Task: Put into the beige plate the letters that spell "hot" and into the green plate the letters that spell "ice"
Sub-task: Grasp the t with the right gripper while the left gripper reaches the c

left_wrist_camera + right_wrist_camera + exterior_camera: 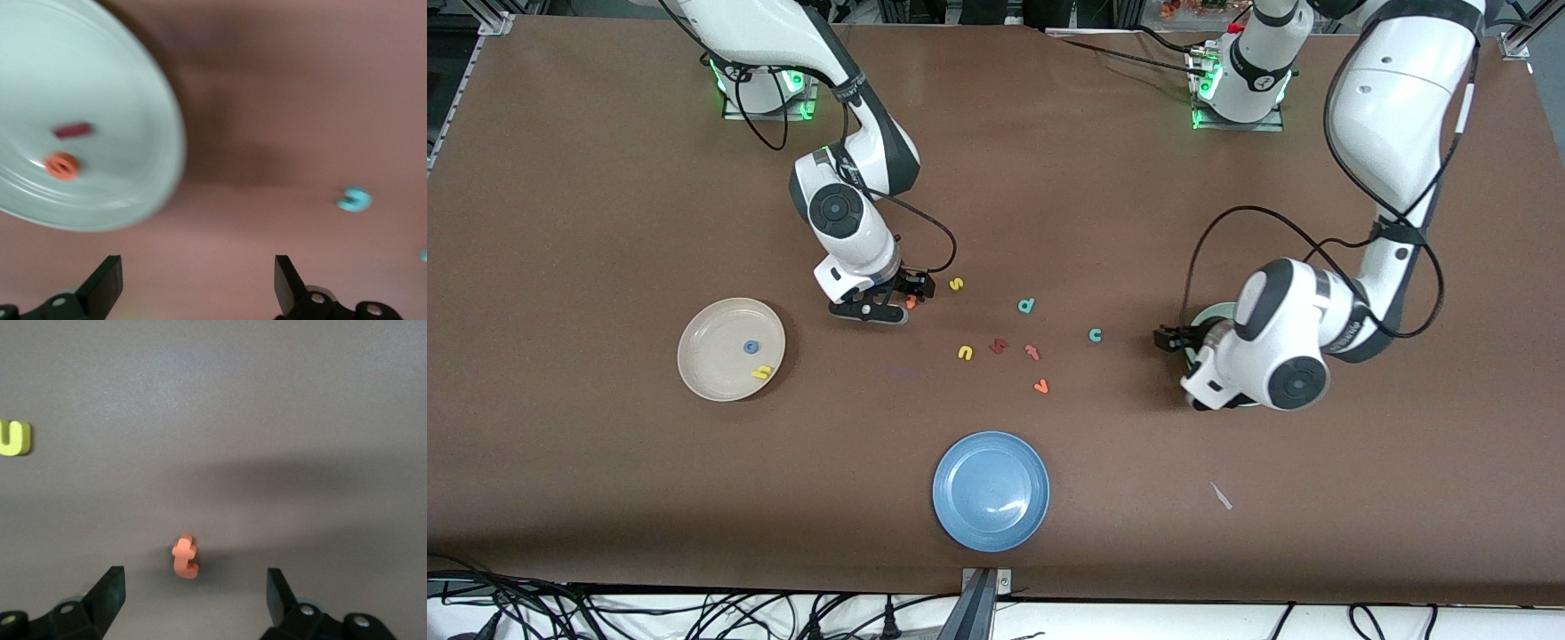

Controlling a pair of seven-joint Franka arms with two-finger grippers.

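Note:
The beige plate [703,356] lies toward the right arm's end and holds the blue "o" [751,347] and the yellow "h" [761,372]. My right gripper [907,300] [197,600] is open low over the table, with the orange "t" [912,303] [185,557] lying between its fingers, untouched. The green plate [1209,312] [127,73] is mostly hidden under the left arm. It holds the dark red "i" [72,130] and the orange "e" [62,165]. My left gripper [1167,340] [199,287] is open and empty beside that plate. The teal "c" [1096,334] [353,199] lies on the table close by.
Loose letters lie mid-table: a yellow "s" [956,284] [13,438], a teal "d" [1026,306], a yellow "n" [965,353], a dark red letter [999,346], a pinkish-red "t" [1032,352] and an orange "v" [1040,386]. A blue plate [991,491] sits nearest the front camera.

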